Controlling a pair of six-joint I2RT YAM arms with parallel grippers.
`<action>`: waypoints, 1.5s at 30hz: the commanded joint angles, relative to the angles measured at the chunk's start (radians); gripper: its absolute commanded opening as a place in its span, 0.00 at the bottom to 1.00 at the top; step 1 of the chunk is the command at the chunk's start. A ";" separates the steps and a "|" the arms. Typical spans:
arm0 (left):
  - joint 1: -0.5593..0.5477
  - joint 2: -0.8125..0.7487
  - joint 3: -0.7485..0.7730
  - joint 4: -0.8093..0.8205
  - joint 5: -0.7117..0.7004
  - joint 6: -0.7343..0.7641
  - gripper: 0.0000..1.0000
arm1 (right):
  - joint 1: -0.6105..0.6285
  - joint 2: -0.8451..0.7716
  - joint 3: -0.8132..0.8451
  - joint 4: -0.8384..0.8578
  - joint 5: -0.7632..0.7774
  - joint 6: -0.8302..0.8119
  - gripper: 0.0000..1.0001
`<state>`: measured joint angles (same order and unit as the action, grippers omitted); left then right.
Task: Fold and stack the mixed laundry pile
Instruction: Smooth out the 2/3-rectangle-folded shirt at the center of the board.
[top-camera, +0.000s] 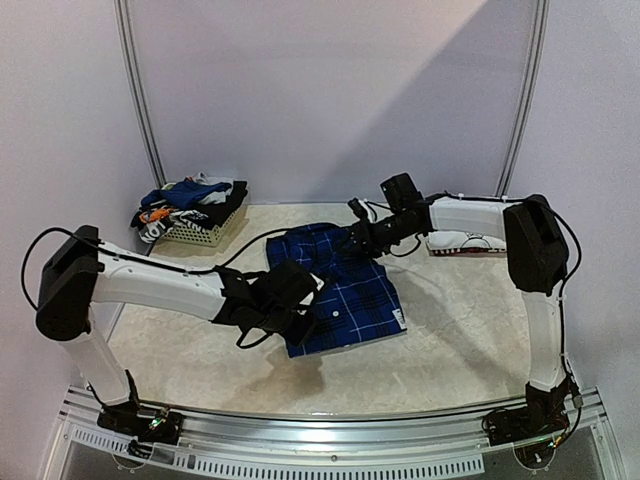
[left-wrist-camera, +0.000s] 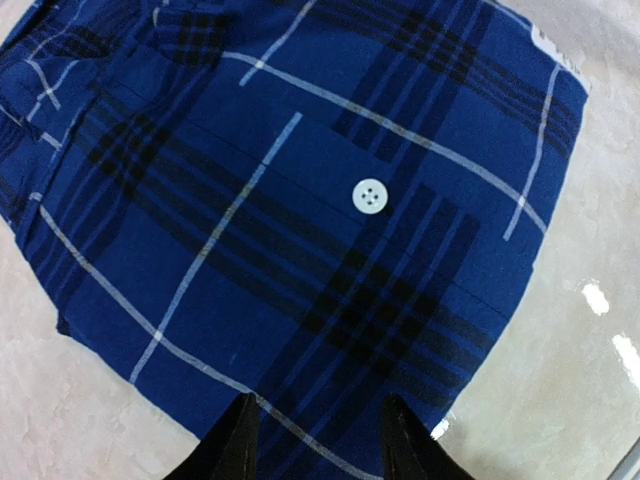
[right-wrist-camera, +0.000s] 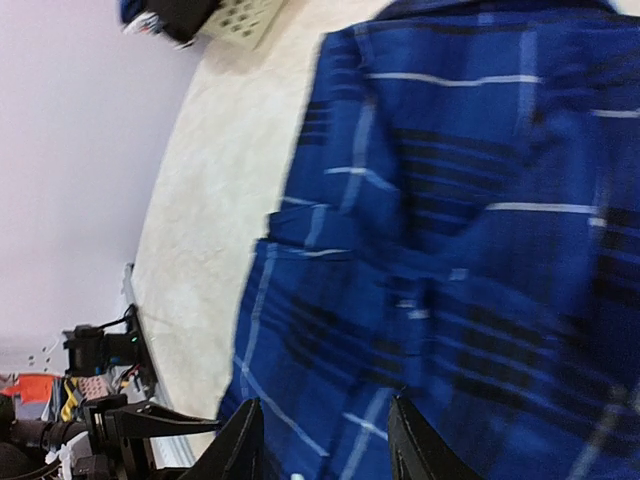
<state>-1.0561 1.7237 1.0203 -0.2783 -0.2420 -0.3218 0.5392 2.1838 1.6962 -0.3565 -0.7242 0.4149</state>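
a: one plaid shirt (top-camera: 345, 290) lies flat in the middle of the table (top-camera: 460, 340). the rest of the laundry pile (top-camera: 190, 200) sits heaped in the white basket (top-camera: 205, 235), off at ten o'clock from the shirt.

b: are the arms holding it?

a: no. the left gripper (left-wrist-camera: 318, 405) hangs over the shirt near its nine o'clock side, fingers apart, with nothing between them. the right gripper (right-wrist-camera: 325, 405) is by the twelve o'clock edge. it is also apart and empty, though its picture is a bit blurry.

b: what will the shirt feel like?

a: i think it is light, soft and floppy. it will not break. it bends wherever you lift it, so one pinch in the middle would make it bunch up.

b: so where do you grab?

a: at the edges or corners, i would say. one gripper on each, so the cloth hangs straight between them. pinch the cloth, not the white button (left-wrist-camera: 370, 195), which is small and hard and could slip out.

b: is it slippery?

a: the table looks smooth, so the shirt may slide if it is pushed. a low pinch that catches all the layers seems safest.

b: what is the pale thing at two o'clock?

a: a pale folded piece (top-camera: 462, 243), well apart from the shirt. maybe the stack goes there, but i cannot tell.
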 joint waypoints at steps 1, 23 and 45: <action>-0.015 0.055 0.004 0.042 0.030 0.002 0.42 | -0.037 0.057 -0.006 -0.025 0.087 -0.017 0.43; -0.014 -0.016 -0.198 0.001 -0.008 -0.012 0.40 | -0.059 0.005 -0.312 -0.025 0.381 0.040 0.41; -0.244 -0.083 -0.011 -0.012 -0.272 0.497 0.86 | 0.001 -0.421 -0.400 -0.114 0.569 0.046 0.62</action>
<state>-1.2560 1.5909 0.9920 -0.3222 -0.4702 -0.0124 0.5316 1.8492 1.3437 -0.4305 -0.2348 0.4683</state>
